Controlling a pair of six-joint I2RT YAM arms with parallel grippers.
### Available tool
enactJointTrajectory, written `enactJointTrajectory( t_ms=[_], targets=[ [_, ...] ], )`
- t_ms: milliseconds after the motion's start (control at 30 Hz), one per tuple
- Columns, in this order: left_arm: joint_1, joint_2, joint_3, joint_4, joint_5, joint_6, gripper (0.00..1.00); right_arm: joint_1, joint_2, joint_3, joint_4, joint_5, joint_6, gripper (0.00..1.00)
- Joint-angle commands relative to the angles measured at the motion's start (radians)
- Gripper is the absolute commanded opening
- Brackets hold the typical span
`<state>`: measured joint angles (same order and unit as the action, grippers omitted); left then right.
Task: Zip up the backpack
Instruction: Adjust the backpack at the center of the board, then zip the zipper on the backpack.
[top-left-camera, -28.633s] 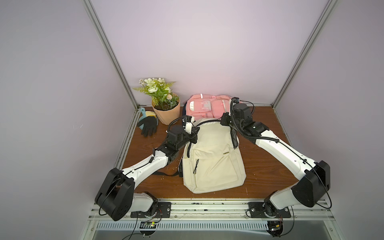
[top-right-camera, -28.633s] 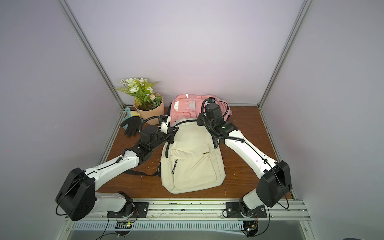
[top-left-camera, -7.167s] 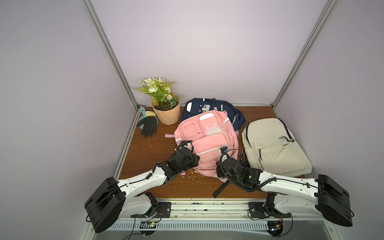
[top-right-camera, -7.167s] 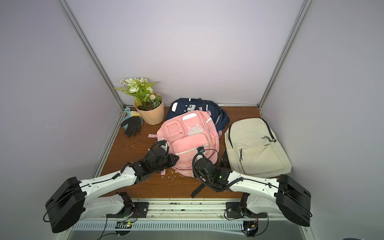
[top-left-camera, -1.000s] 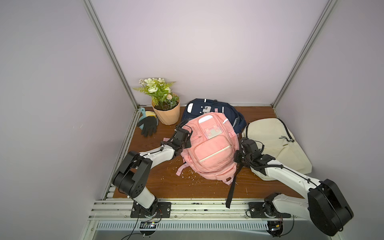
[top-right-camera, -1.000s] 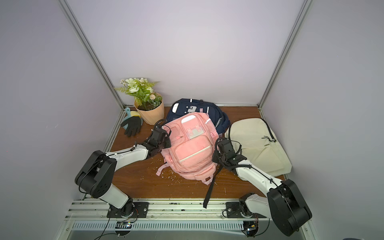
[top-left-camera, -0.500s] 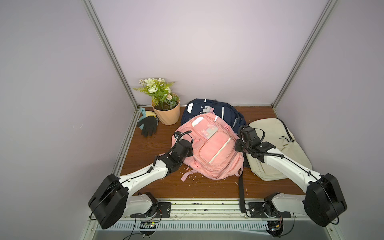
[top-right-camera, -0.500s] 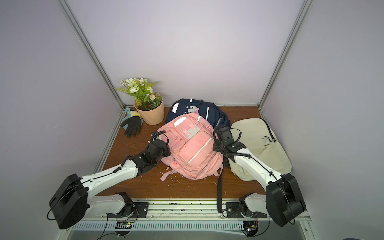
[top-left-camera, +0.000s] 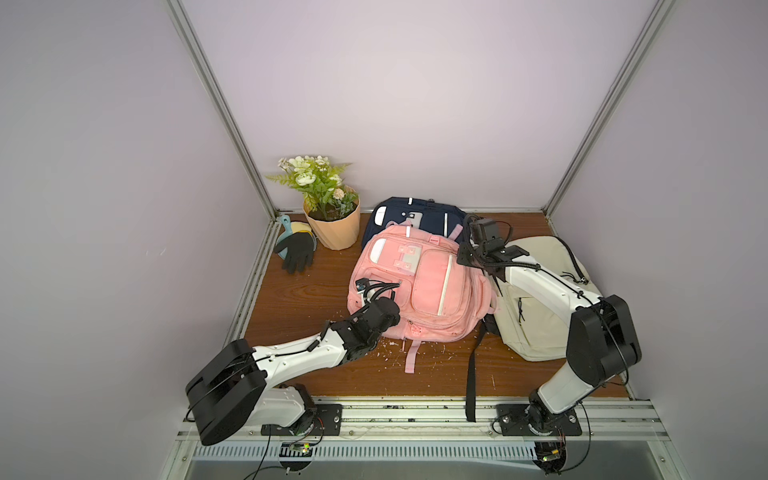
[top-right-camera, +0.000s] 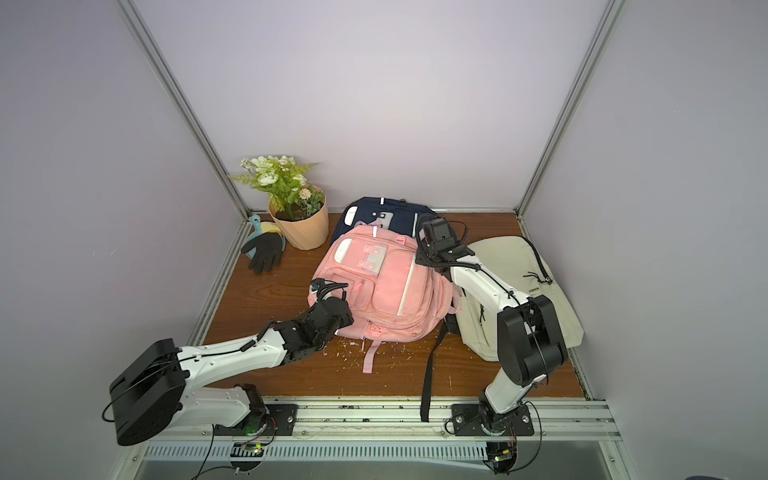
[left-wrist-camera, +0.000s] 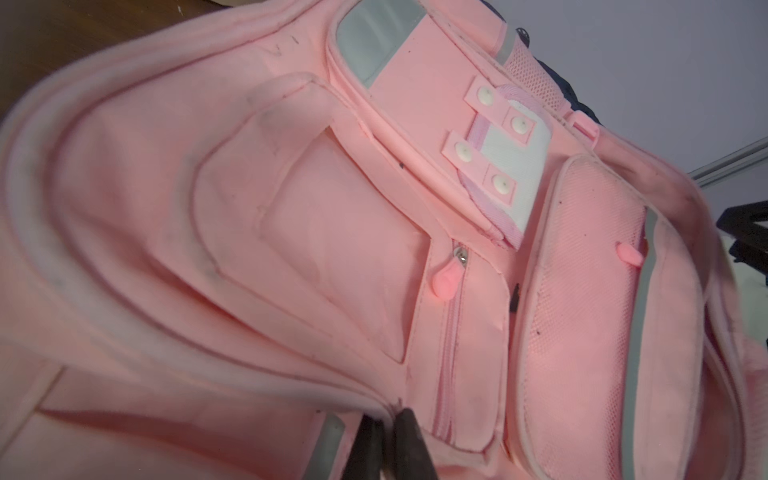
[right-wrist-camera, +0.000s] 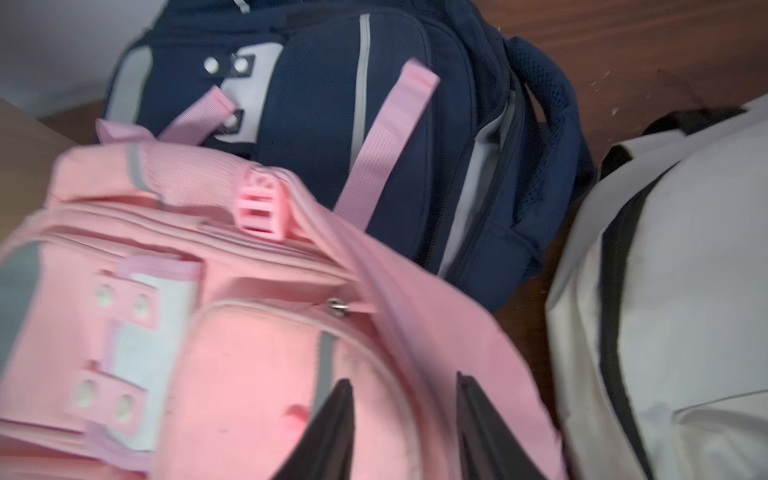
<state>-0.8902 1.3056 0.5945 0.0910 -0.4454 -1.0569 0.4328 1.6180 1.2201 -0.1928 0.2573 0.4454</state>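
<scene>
The pink backpack lies front up in the middle of the wooden table, its top toward the back wall. My left gripper is at its near left corner, shut on a raised seam of the pink fabric. A pink zipper pull hangs on the small front pocket ahead of it. At the bag's far right corner my right gripper hovers open, fingers apart over the fabric. A metal zipper slider shows just beyond it.
A navy backpack lies behind the pink one, and a cream backpack lies to the right under my right arm. A flower pot and a black glove sit at the back left. A black strap trails over the front edge.
The pink backpack has swung round and settled squarer to the front. My right gripper has opened and let go of it. The left gripper has stayed shut and shifted toward the near corner.
</scene>
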Motion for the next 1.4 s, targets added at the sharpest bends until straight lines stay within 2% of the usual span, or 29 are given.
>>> enactJointTrajectory(
  t_ms=[0,100,233,333,500,733,1133,1267,1367],
  targets=[
    [-0.029,0.015,0.051,0.06,0.064,-0.015,0.0,0.084,-0.158,-0.054,0.054,0.014,-0.005,0.55],
    [-0.029,0.027,0.062,0.067,0.058,-0.017,0.0,0.153,-0.284,-0.158,0.046,0.017,0.01,0.57],
    [-0.029,0.04,0.07,0.075,0.059,-0.021,0.0,0.286,-0.422,-0.355,0.126,-0.074,0.041,0.56],
    [-0.029,0.047,0.073,0.082,0.059,-0.02,0.0,0.384,-0.464,-0.474,0.196,-0.117,0.113,0.53],
    [-0.029,0.054,0.073,0.083,0.062,-0.02,0.0,0.516,-0.452,-0.606,0.319,-0.091,0.171,0.51],
    [-0.028,0.049,0.069,0.082,0.063,-0.02,0.0,0.581,-0.354,-0.619,0.432,-0.077,0.157,0.49],
    [-0.029,0.025,0.051,0.092,0.083,-0.017,0.0,0.589,-0.181,-0.534,0.408,0.038,0.078,0.46],
    [-0.029,0.027,0.045,0.109,0.1,-0.023,0.0,0.59,-0.112,-0.494,0.429,0.031,0.075,0.42],
    [-0.029,0.029,0.046,0.113,0.108,-0.026,0.0,0.592,-0.079,-0.474,0.429,0.069,0.085,0.36]
  ],
)
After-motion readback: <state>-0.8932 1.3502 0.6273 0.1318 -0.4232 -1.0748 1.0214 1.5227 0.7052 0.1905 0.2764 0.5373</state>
